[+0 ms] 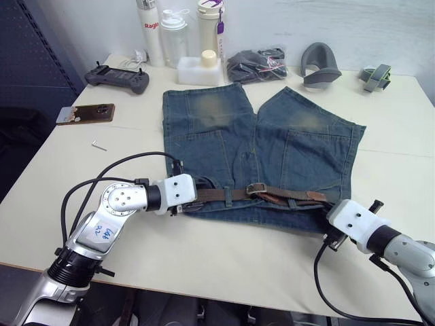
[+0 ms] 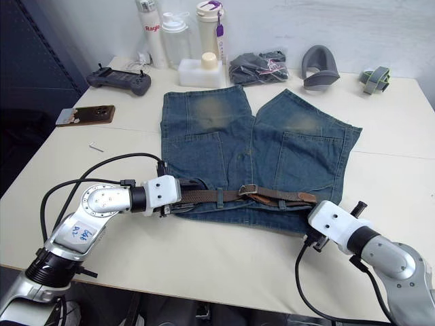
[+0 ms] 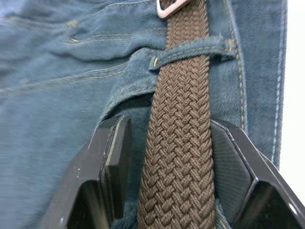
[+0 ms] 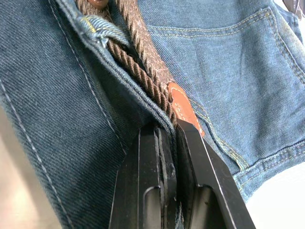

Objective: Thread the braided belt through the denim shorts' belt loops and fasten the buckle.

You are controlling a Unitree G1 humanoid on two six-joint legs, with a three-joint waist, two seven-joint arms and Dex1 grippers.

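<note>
Shorts: the denim shorts (image 1: 258,156) lie flat mid-table, waistband toward the near table (image 1: 204,258) edge, bare tabletop flanking both sides. Braided belt (image 1: 272,195) runs along the waistband. Left gripper (image 3: 167,191), low and level, straddles the belt, parted. Right gripper (image 4: 167,143), pinched together, grips the waistband edge.

The braided belt (image 3: 183,138) is a woven brown cord, rough and matt, with a smooth tan leather tip (image 4: 181,106). The denim shorts (image 1: 258,146) are coarse blue cotton twill, faded in patches. The buckle (image 3: 167,6) is shiny silver metal.
</note>
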